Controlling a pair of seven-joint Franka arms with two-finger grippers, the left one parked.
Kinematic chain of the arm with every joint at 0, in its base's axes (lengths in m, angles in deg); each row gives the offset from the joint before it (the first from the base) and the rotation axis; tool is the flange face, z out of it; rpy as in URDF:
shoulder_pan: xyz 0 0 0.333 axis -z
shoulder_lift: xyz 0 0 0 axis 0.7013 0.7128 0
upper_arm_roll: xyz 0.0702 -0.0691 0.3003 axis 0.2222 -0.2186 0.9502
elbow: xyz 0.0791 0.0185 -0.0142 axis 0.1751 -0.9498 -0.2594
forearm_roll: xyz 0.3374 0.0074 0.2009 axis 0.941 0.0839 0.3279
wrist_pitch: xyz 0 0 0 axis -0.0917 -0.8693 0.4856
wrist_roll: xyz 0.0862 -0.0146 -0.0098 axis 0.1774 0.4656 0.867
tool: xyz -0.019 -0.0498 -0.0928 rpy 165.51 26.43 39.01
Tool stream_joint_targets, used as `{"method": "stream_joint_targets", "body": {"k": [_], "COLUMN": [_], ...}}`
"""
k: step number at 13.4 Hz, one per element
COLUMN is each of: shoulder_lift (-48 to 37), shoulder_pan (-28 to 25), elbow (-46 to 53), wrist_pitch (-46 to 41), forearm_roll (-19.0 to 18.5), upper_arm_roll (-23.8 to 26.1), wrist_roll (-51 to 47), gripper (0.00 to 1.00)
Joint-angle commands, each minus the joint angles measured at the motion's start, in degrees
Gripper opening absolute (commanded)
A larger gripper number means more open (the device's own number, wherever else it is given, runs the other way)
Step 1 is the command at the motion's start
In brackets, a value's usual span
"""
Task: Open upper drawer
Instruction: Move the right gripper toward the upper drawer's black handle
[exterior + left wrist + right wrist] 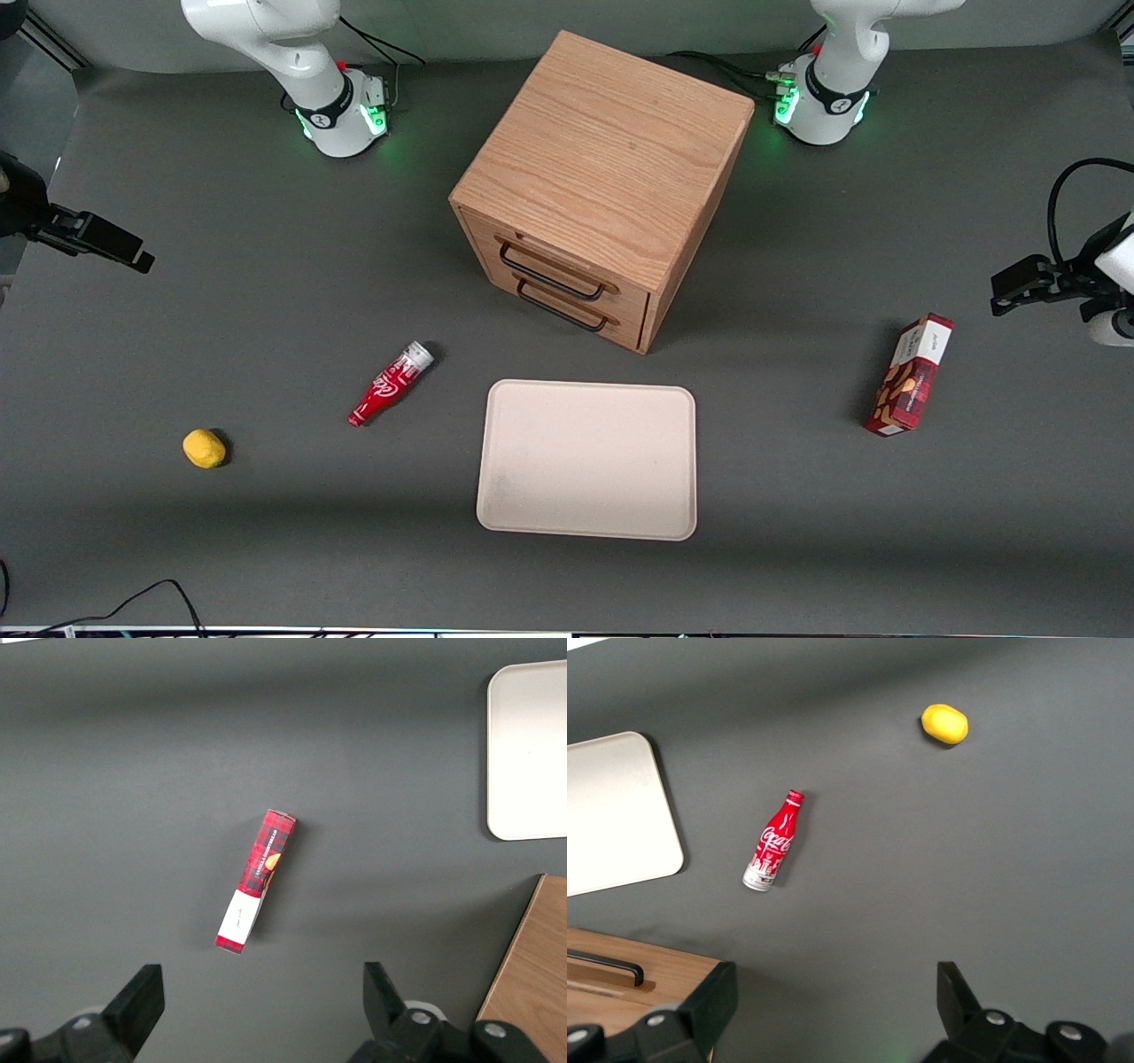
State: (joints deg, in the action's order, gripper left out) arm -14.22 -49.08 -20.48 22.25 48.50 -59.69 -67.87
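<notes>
The wooden cabinet (611, 151) stands mid-table, its drawer fronts turned toward the front camera and the working arm's end. The upper drawer (542, 257) is shut, with a thin black wire handle (549, 275). The identical lower drawer (576, 312) beneath it is shut too. My right gripper (124, 251) hovers well away from the cabinet, toward the working arm's end of the table. It is open and empty. In the right wrist view the gripper (833, 992) hangs over bare mat, with a cabinet corner (629, 992) and a black handle (607, 967) beside one finger (713, 1001).
A cream tray (586, 459) lies in front of the cabinet, nearer the front camera. A red cola bottle (390, 384) and a yellow lemon-like object (204, 447) lie toward the working arm's end. A red snack box (911, 375) lies toward the parked arm's end.
</notes>
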Motion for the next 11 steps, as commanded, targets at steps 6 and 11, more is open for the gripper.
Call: {"method": "stream_joint_targets", "body": {"k": [6,11], "shoulder_lift": [1.8,1.9], "shoulder_pan": [-2.0,-2.0], "elbow": [2.4,1.6], "wrist_pitch": [-1.1,-3.1], "forearm_roll": [1.0,1.4], "upper_arm_roll": [3.0,13.3], "wrist_roll": [17.1,30.2], "gripper": [1.0,1.0]}}
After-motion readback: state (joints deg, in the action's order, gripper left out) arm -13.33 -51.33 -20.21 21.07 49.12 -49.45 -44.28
